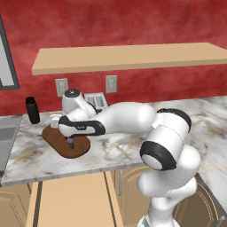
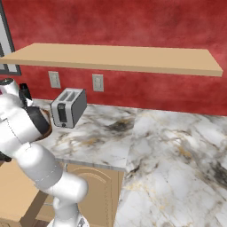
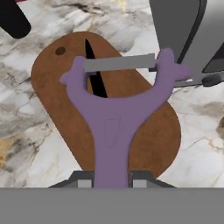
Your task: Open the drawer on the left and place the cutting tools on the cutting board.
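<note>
The hand [image 1: 70,141] is closed narrowly on the handle of the purple peeler [image 3: 114,114], which juts straight out from between the fingers with its Y-shaped head and grey blade leading. It hangs low over the cutting board [image 1: 65,142], and the peeler's tip looks close to the wood, though whether it touches I cannot tell. The board lies directly beneath the hand, its long axis running from the far left to the near right of the counter [image 1: 133,148], roughly in line with the peeler's handle. The slim dark knife [image 3: 95,69] already lies flat on the board, along that same axis, so the peeler should go down beside it rather than across it. The arm reaches left from its base, forearm nearly level and wrist bent downward. Just beyond the board stands a toaster [image 2: 68,107], and a black bottle [image 1: 32,110] sits at the far left. The drawer [image 1: 71,199] stands pulled open below the counter's near edge.
</note>
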